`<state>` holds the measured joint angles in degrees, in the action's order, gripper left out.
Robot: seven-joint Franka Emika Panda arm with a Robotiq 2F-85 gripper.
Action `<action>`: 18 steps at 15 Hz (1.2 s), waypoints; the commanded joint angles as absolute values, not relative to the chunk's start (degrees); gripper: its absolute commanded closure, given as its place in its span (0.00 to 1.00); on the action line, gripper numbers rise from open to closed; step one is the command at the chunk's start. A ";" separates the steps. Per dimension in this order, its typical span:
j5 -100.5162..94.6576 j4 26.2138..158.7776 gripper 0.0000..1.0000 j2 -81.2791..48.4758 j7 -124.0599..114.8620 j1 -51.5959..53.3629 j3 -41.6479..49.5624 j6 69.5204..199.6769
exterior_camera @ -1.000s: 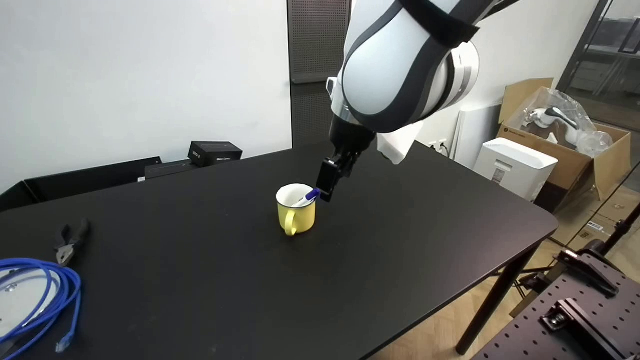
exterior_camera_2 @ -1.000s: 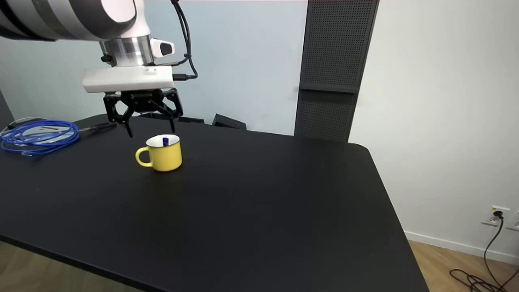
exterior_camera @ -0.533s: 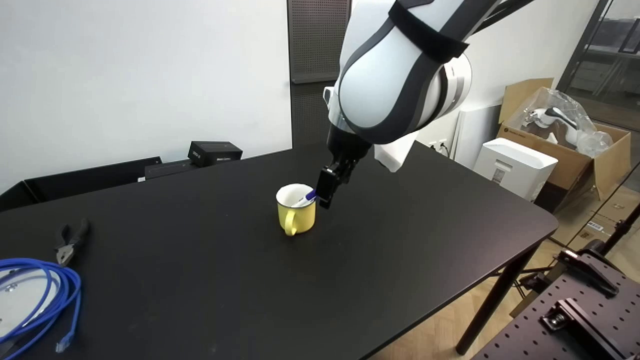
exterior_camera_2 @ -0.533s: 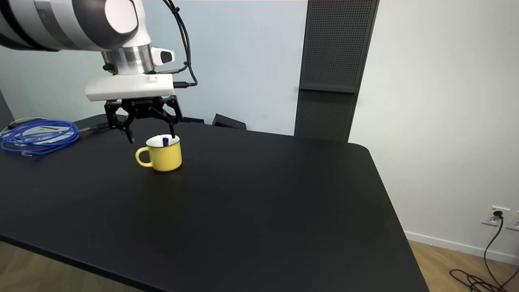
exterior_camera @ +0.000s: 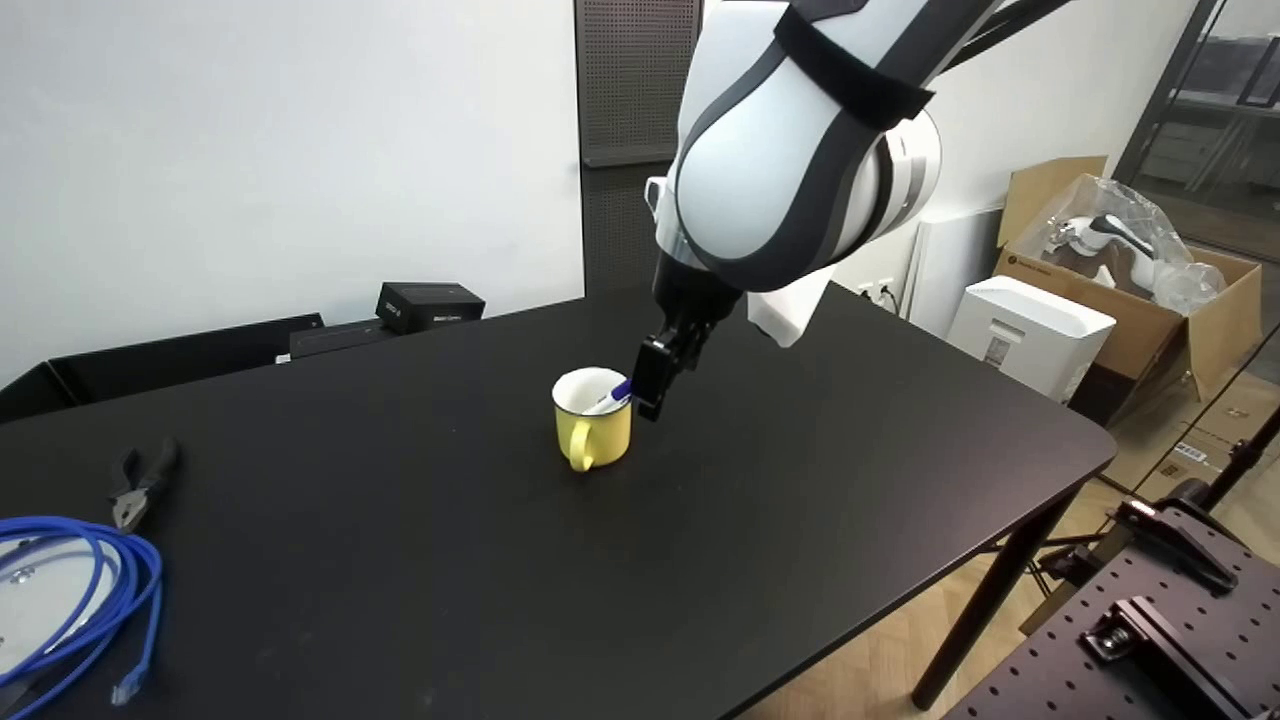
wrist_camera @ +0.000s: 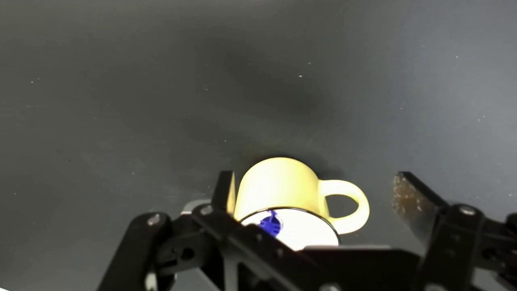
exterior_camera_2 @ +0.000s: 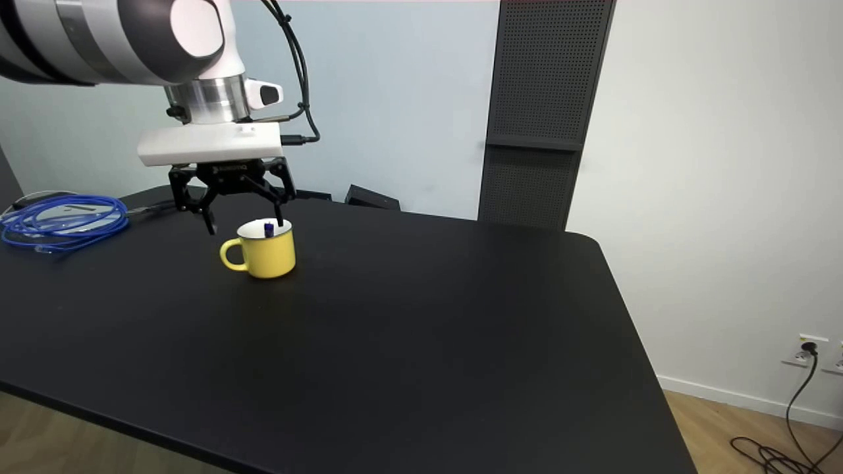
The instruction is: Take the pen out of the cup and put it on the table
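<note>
One black two-fingered gripper points down with its jaws spread wide, a broad gap between the two fingers. In the wrist view, one small yellow cylindrical cup with a white inside and thin dark rim shows between the jaws, just beside the finger on that view's left; whether they touch I cannot tell. The cup's one looped handle turns toward the other finger and stops short of it. One slim white pen with a dark blue end is in the cup, tilted, its blue end up at the rim; in an exterior view that end meets the outline of the jaws, contact unclear. The cup stands upright below the jaws on one large table with a matte black top. Well apart from the jaws, on the same table, lie one coil of bright blue cable and, near it, one pair of metal pliers with dark handles.
</note>
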<state>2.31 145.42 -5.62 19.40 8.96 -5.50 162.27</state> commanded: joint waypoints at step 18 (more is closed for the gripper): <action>0.04 135.40 0.00 -15.57 16.16 6.43 -8.34 166.13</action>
<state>2.07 137.22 -13.98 19.01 7.21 -8.13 165.94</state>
